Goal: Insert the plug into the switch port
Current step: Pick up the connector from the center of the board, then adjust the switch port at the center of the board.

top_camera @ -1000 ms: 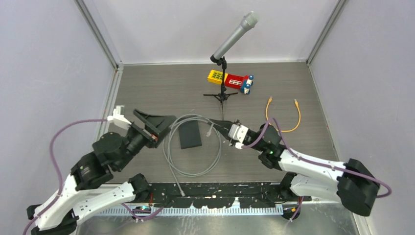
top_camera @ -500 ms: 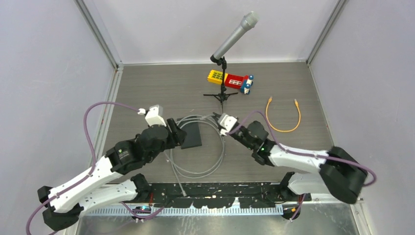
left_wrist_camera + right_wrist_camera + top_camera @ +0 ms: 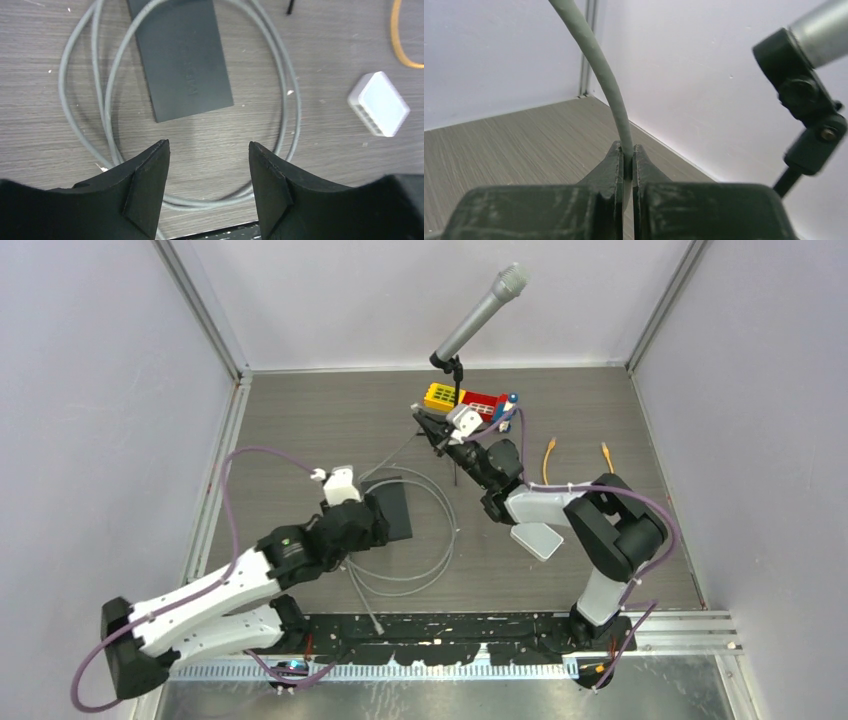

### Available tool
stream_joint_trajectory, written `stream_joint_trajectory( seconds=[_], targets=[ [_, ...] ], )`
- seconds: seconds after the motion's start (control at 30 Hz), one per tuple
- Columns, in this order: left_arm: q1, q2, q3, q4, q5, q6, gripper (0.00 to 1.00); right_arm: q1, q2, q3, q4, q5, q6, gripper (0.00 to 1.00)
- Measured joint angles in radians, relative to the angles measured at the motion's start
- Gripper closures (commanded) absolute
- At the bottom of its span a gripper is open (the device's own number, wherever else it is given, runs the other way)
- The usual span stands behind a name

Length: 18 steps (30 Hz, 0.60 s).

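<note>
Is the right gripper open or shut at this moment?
Shut on the gray cable: in the right wrist view the right gripper has both fingers pressed against it, with no gap.

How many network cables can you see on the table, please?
2. The grey cable coils around and over the switch, with part pinched in the right gripper. The orange cable lies right of it, partly hidden behind the right arm.
</note>
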Motion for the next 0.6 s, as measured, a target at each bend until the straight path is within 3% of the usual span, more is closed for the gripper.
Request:
stream_joint_trajectory(
  seconds=[0.13,0.37,0.6],
  targets=[
    [0.0,0.145,0.0,0.037,-0.014,0.002,0.3,0.003,0.045,0.049,0.008,-0.037,0.023,0.99],
    [0.0,0.341,0.017,0.076,-0.071,-0.037,0.1,0.005,0.024,-0.008,0.025,-0.048,0.029,1.0],
    [0.065,0.448,0.03,0.15,-0.072,-0.06,0.1,0.005,-0.047,-0.123,0.028,-0.042,0.032,0.99]
  ],
)
